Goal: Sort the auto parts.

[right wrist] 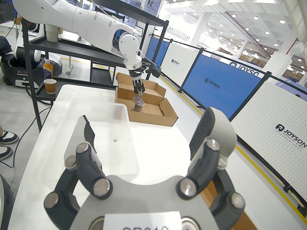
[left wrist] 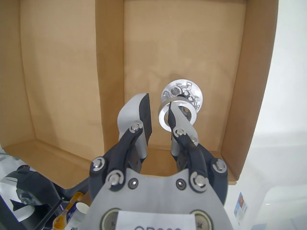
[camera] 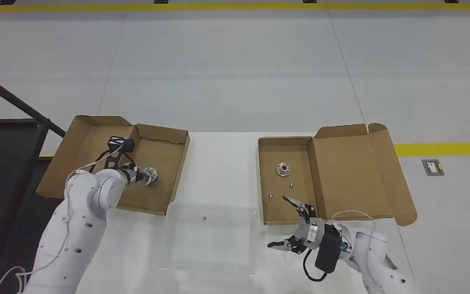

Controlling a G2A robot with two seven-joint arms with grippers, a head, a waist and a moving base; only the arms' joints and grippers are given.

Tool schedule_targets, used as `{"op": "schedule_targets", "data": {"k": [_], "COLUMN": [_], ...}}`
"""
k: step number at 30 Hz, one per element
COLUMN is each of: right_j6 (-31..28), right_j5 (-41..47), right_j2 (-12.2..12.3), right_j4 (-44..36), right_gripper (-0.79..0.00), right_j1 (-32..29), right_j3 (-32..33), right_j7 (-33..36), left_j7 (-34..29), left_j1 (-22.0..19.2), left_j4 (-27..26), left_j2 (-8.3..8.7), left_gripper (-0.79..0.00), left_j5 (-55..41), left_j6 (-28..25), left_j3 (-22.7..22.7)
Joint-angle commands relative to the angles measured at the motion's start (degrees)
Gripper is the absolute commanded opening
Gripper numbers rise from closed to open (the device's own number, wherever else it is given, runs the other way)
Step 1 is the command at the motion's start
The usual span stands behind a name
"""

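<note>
A silver flanged hub (left wrist: 182, 92) stands upright on the floor of the left cardboard box (left wrist: 180, 48). My left gripper (left wrist: 157, 99) hangs over it, open: one fingertip (left wrist: 170, 111) sits in a separate metal ring and the other finger stays outside, with a strip of cardboard showing between it and the ring. From above, this gripper (camera: 145, 175) and the hub (camera: 152, 176) are inside the left box (camera: 165, 147). My right gripper (right wrist: 146, 114) is open and empty, at the near edge of the right box (camera: 261, 184), which holds a metal flange (camera: 283, 169) and small bolts (camera: 291, 182).
A clear plastic tray (right wrist: 127, 111) lies on the white table between the boxes, with one small part (right wrist: 115, 140) in it. A black shelf rack stands beside the table, holding a paper cup (right wrist: 50, 86) and a bottle (right wrist: 48, 69). The right box's lid (camera: 360, 176) lies open flat.
</note>
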Motion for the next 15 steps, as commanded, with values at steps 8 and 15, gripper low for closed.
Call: {"op": "schedule_targets", "data": {"k": [8, 15], "right_j6": [0.0, 0.0], "right_j5": [0.0, 0.0], "right_j2": [0.0, 0.0], "right_j4": [0.0, 0.0], "right_gripper": [0.000, 0.000], "right_j1": [0.0, 0.0], "right_j3": [0.0, 0.0], "right_j7": [0.0, 0.0], "left_j7": [0.9, 4.6], "left_j1": [7.9, 17.1], "left_j4": [-12.0, -22.7], "left_j2": [1.30, 1.95], "left_gripper": [-0.366, 0.000], "left_j5": [-4.6, -10.5], "left_j6": [-1.9, -2.4], "left_j3": [-8.0, -15.1]}}
